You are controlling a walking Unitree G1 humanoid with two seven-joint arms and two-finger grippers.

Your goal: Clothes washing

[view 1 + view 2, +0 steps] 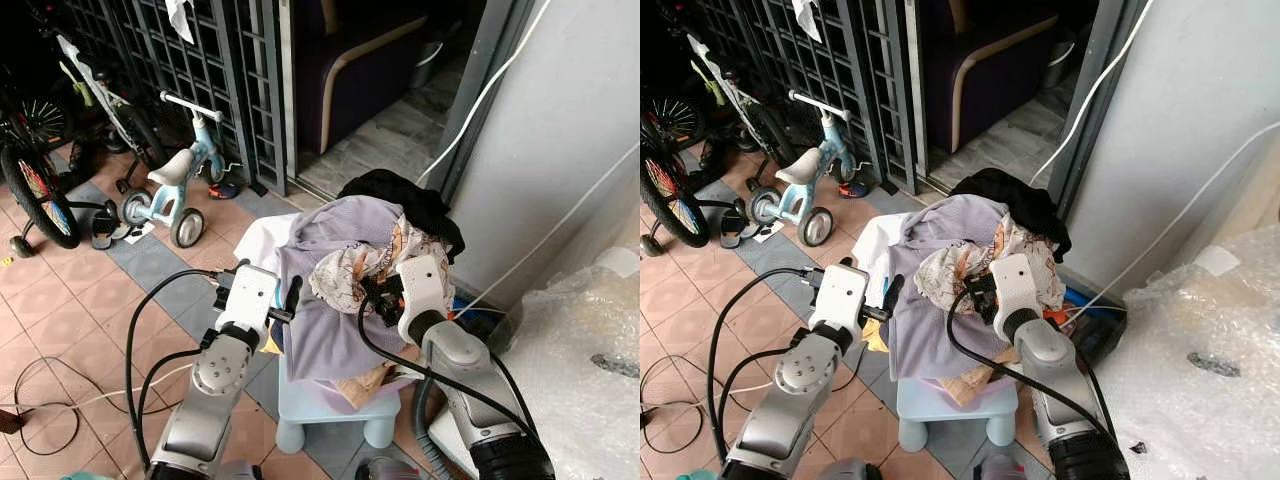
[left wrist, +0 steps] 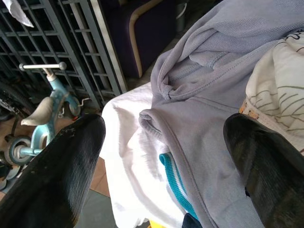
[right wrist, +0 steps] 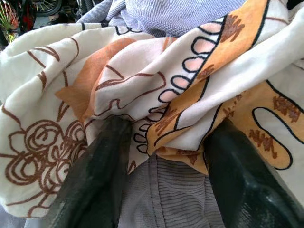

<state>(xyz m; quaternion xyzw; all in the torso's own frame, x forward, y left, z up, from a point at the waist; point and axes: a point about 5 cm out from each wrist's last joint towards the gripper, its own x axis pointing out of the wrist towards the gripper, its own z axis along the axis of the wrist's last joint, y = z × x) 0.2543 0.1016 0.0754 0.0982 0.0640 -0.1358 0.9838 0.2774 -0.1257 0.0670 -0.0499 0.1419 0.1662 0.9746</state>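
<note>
Nearest to the camera are the robot's two silver arms, reaching forward to a heap of laundry. The left tool [image 1: 290,292] stands at the left side of the heap, its two black fingers [image 2: 57,175] wide apart and holding nothing; between them the left wrist view shows a grey garment [image 2: 209,118], a white cloth [image 2: 133,161] under it and a teal striped edge [image 2: 173,178]. The right tool [image 1: 375,297] is pushed into the front of the heap. Its fingers [image 3: 102,171] are spread around a fold of the patterned cloth [image 3: 156,95], cream with orange and brown drawings, and the cloth lies between them, but they are not closed on it.

The pile of clothes [image 1: 350,260] sits on a small light blue stool [image 1: 330,405], and a pink rim under the pile may be a basin, though this cannot be told surely. The grey garment hangs down over the front, the patterned cloth lies on top, and a black garment [image 1: 410,200] lies at the back, near the wall.

To the left, on the tiled floor [image 1: 60,300], stands a blue tricycle [image 1: 175,180] beside a metal gate [image 1: 190,60]. A sheet of bubble wrap [image 1: 580,370] lies at the right.
</note>
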